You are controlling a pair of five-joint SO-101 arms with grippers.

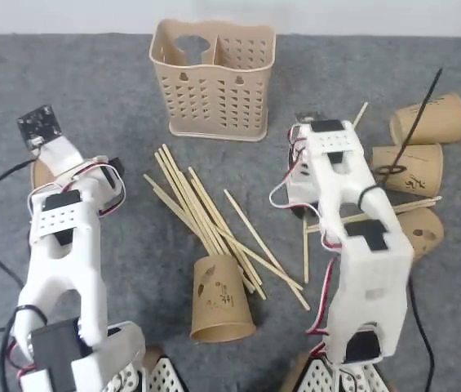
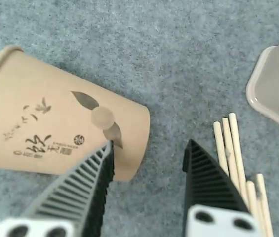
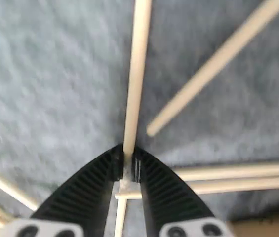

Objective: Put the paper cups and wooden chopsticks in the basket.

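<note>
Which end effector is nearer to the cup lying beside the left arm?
Left. The left end effector is open at the cup, one finger at its base. The right end effector is farther off, past the pile of chopsticks, shut on a chopstick.

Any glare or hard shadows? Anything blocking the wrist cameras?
High view: even light, no glare, soft shadow under the basket. Left wrist view: faint shadow under the cup; open left gripper hides some carpet. Right wrist view: no glare; right gripper, shut on a chopstick, blocks some.
</note>
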